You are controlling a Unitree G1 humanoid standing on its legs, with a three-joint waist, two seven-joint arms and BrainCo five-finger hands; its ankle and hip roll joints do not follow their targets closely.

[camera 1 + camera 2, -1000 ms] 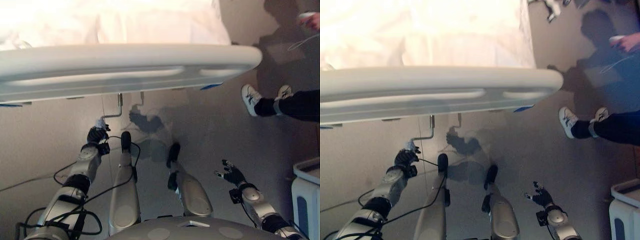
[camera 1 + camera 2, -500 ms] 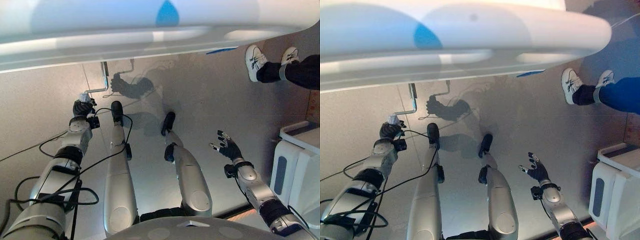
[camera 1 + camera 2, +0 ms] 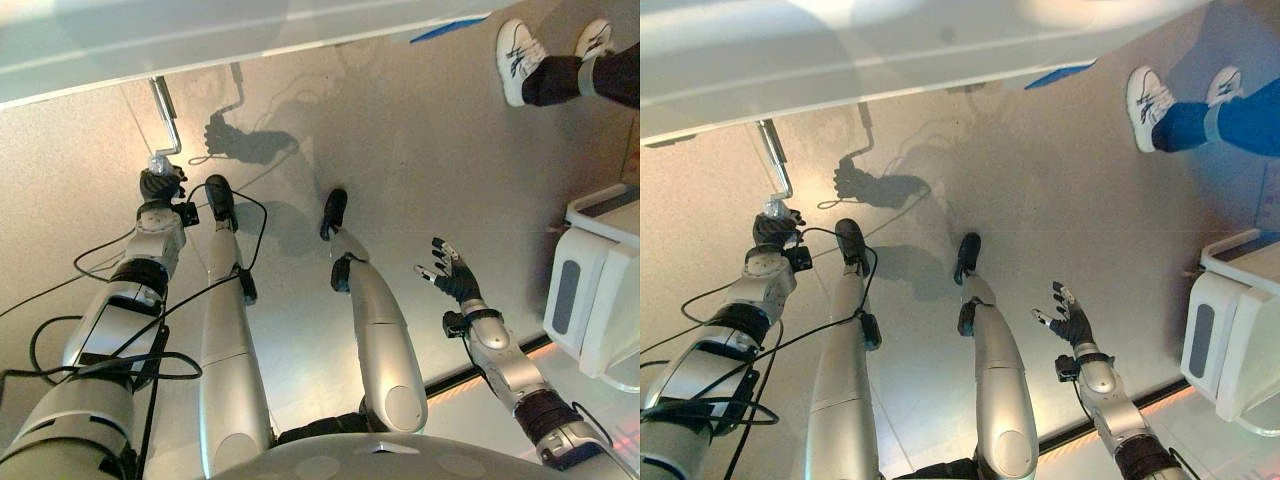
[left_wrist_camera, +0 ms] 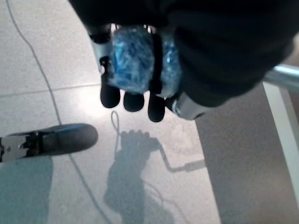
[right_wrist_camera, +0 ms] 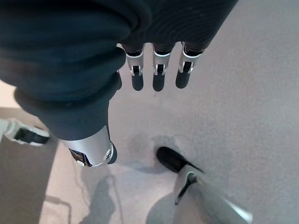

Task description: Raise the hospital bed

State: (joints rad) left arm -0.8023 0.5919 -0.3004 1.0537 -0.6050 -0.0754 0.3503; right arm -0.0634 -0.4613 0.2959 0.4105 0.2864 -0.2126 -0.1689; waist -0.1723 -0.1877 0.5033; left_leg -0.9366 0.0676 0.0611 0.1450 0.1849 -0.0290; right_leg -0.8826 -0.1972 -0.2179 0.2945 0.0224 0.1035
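1. Right now the left hand (image 3: 160,184) has its fingers (image 4: 133,98) curled tight round a blue-wrapped grip (image 4: 133,63), the dark tips folded over it and the thumb closing from the other side.
2. That grip sits at the low end of a metal crank handle (image 3: 166,118), a bent silver rod that climbs away from the hand and runs up under the hospital bed (image 3: 200,35).
3. Over to the right hand (image 3: 1070,322): fingers (image 5: 158,74) straight and spread apart, thumb out to the side, holding nothing, hanging in the air over the floor (image 3: 400,150).
4. The two hands are well apart, left one far forward at the crank, right one back beside the body.
5. Bed's pale footboard stretches across the far edge of the scene, with a small blue mark under its right end.
6. Farther right, a person's legs with white shoes (image 3: 520,58) stand on the floor.
7. A white cabinet-like unit (image 3: 598,290) sits at the right edge, near the right arm.
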